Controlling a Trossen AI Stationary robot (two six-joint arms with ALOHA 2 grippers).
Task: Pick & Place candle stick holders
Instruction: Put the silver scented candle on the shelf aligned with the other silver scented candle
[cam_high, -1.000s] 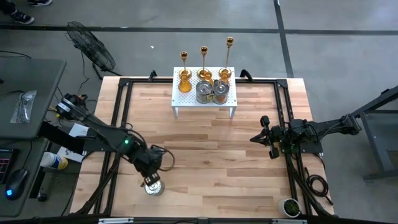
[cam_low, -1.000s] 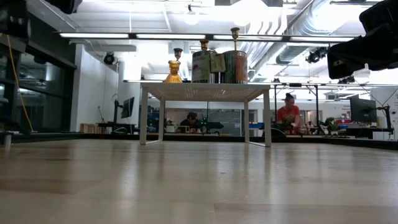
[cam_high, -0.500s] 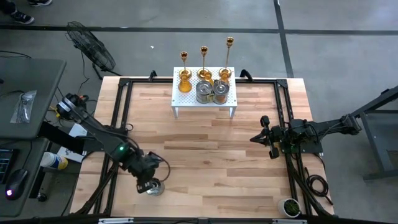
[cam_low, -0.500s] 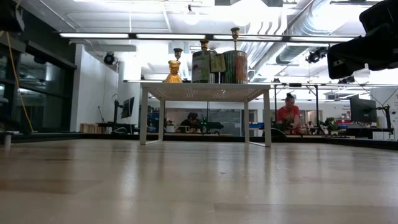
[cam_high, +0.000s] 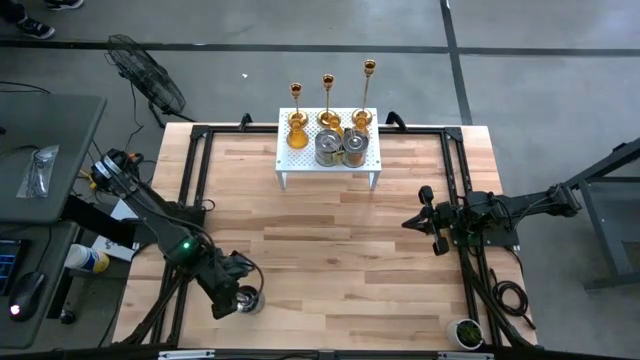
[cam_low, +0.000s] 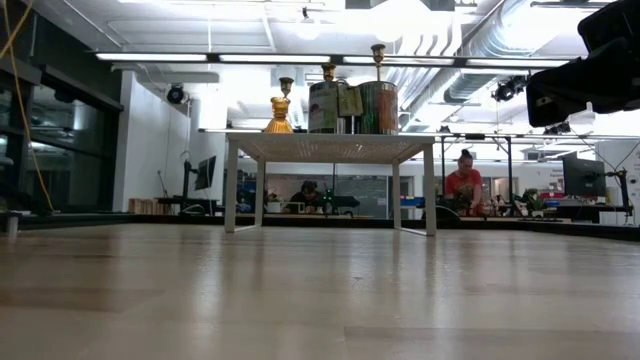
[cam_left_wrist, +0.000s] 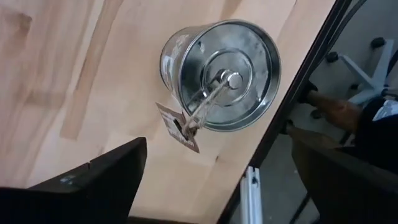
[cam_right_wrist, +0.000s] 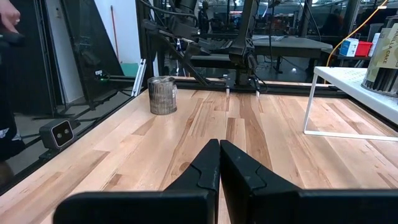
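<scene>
Your left pincer (cam_high: 238, 298): fingers spread wide, released, poised over squat silvery round metal pot (cam_high: 249, 299) standing near desk's (cam_high: 340, 250) front-left corner. Your right pincer (cam_high: 412, 221): clenched, empty, parked by desk's right edge.

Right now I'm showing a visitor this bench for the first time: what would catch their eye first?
Probably the white rack at the table's far edge, crowded with three gold candlesticks, an amber cup and two silver pots. Next, the lone silver pot near the front left edge, with the left gripper open just beside it. The right gripper waits shut at the right side.
</scene>
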